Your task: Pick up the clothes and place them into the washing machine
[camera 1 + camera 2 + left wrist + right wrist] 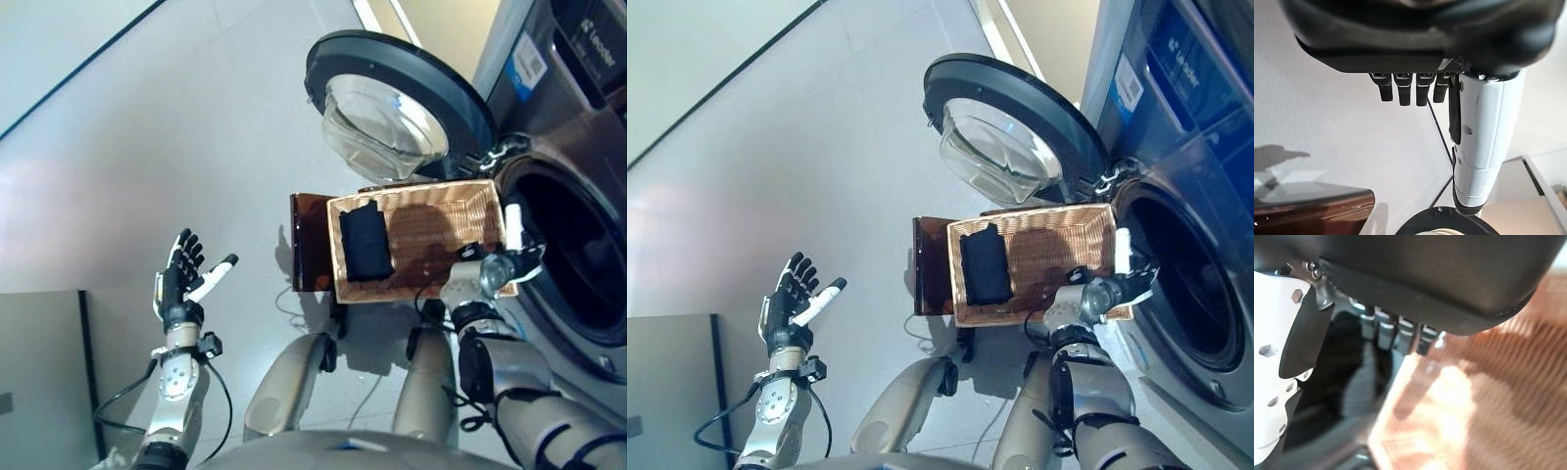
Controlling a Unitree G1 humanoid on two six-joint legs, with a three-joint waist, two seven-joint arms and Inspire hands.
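Observation:
A dark folded garment (365,242) lies at the left end of a wicker basket (436,211) that stands in front of the washing machine. The machine's drum opening (578,255) gapes dark at the right, with its round door (392,108) swung open behind the basket. My right hand (487,266) hovers at the basket's near right corner, beside the drum opening, fingers (1400,335) relaxed and empty, apart from the garment. My left hand (181,279) is raised over the floor at the lower left, open, holding nothing.
The basket rests on a low dark brown stand (306,240). Grey floor (147,147) stretches to the left and behind. A pale panel (39,372) fills the lower left corner.

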